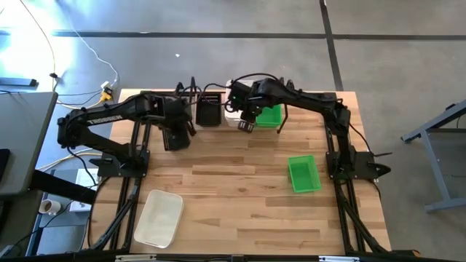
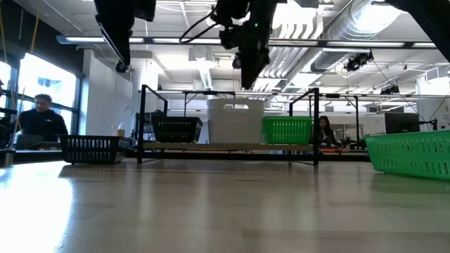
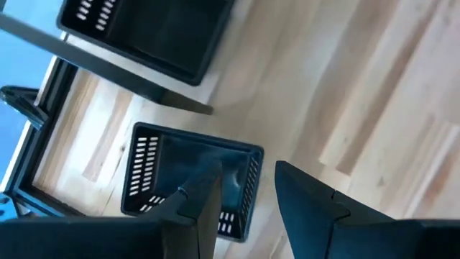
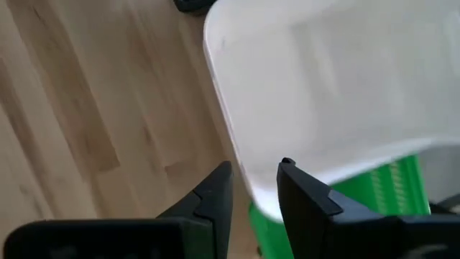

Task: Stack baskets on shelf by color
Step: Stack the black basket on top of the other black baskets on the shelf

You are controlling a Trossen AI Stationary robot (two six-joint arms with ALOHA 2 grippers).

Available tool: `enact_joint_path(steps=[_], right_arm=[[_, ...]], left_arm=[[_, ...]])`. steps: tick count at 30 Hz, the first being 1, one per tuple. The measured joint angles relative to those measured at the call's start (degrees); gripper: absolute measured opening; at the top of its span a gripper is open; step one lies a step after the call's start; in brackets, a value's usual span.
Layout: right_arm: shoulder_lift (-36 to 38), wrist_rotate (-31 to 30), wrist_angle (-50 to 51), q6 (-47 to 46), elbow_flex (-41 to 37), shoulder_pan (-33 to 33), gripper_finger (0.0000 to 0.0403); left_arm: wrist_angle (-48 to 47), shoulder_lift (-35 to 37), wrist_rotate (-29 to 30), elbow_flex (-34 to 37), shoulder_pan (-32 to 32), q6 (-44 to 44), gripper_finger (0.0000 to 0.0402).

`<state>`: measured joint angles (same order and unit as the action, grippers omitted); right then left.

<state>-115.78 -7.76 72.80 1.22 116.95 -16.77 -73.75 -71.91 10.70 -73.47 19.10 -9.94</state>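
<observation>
The shelf [image 2: 143, 119] stands at the table's far edge and holds a black basket [image 2: 176, 130], a white basket [image 2: 235, 121] and a green basket [image 2: 287, 130] side by side. Another black basket [image 3: 190, 180] sits on the table left of the shelf. My left gripper [image 3: 248, 169] hangs open above it, well clear. My right gripper [image 4: 256, 167] is open above the near rim of the shelf's white basket [image 4: 323, 86], and in the low view the right gripper [image 2: 249, 70] is clear of it. A green basket [image 1: 303, 173] and a white basket [image 1: 159, 217] rest on the table.
The loose green basket lies on the table's right side near the right arm's base [image 1: 349, 164]. The loose white basket lies at the near left corner. Bare wood [image 1: 233, 182] stretches across the table's middle. People sit in the room beyond the table.
</observation>
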Motion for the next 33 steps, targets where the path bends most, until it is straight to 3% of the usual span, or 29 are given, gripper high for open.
enact_joint_path(steps=[11,22,28,33], right_arm=[[0.9,-0.8,11.6,-16.2,12.2,7.2,0.0096],[0.8,-3.5,12.3,-26.8,14.1,15.4,0.0096],[0.8,-3.7,12.3,-28.8,14.1,18.8,0.0096],[0.8,-3.7,12.3,-27.0,14.1,21.0,0.0096]], left_arm=[[-1.3,7.5,-5.4,0.0,-9.3,-3.4,0.0119],[-3.4,12.3,-10.5,0.0,-21.4,-13.5,0.0119],[-2.9,12.4,-4.1,1.1,-27.7,-14.5,0.0119],[-2.1,12.8,-1.0,7.8,-28.8,-14.5,0.0119]])
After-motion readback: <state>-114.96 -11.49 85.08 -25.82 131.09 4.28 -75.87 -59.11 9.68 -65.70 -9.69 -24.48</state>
